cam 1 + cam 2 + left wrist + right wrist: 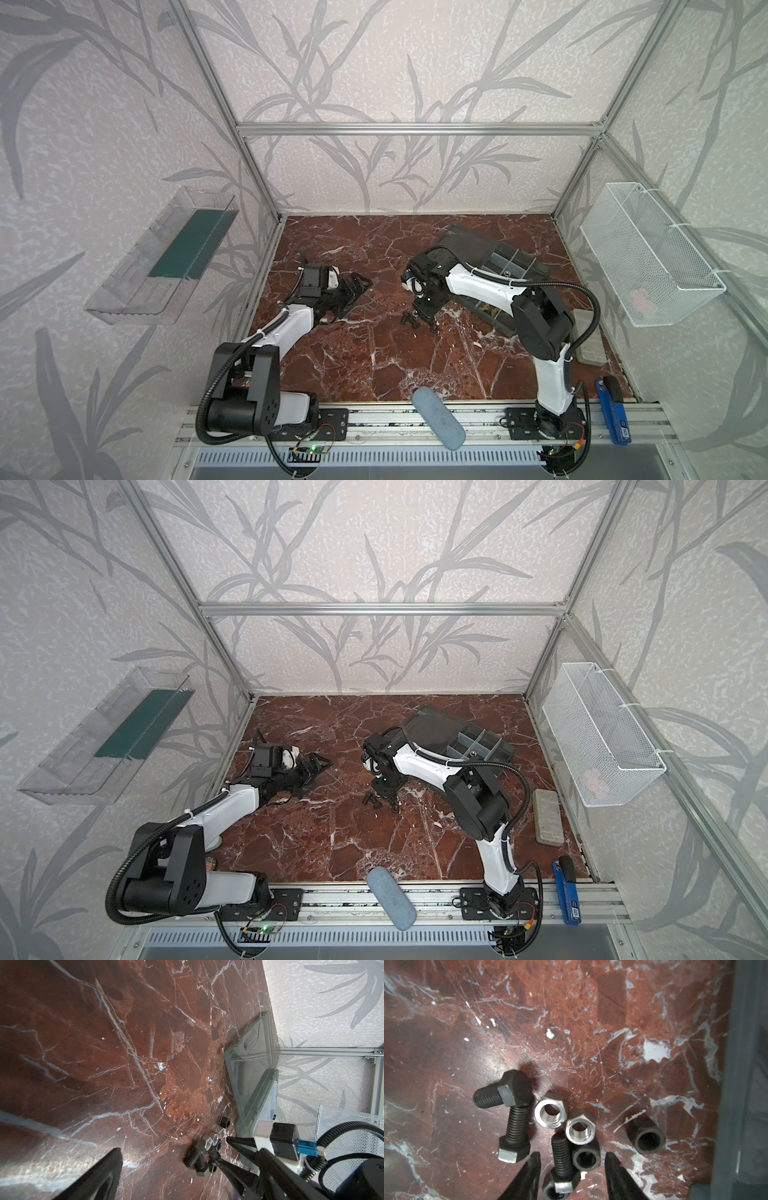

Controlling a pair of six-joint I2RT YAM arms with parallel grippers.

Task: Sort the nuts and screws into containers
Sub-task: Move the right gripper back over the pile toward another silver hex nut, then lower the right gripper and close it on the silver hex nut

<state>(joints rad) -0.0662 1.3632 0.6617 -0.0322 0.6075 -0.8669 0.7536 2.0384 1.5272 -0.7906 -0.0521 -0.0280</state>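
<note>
A small pile of black screws (516, 1132) and silver nuts (550, 1112) lies on the red marble table, with black nuts (646, 1139) among them. In both top views the pile (409, 319) sits left of the open grey organizer box with its containers (511, 266). My right gripper (572, 1156) points down at the pile, open. Its tips straddle one black screw (562, 1159) and a black nut (586, 1158) without pinching them. My left gripper (358, 286) hangs above the table left of the pile, open and empty. Both of its fingers (108, 1167) show in the left wrist view.
The box lid (465, 245) lies open toward the back wall. A white mesh basket (648, 257) hangs on the right wall, a clear tray (162, 253) on the left. A grey block (588, 336), a blue tool (615, 411) and a blue-grey case (438, 417) lie near the front.
</note>
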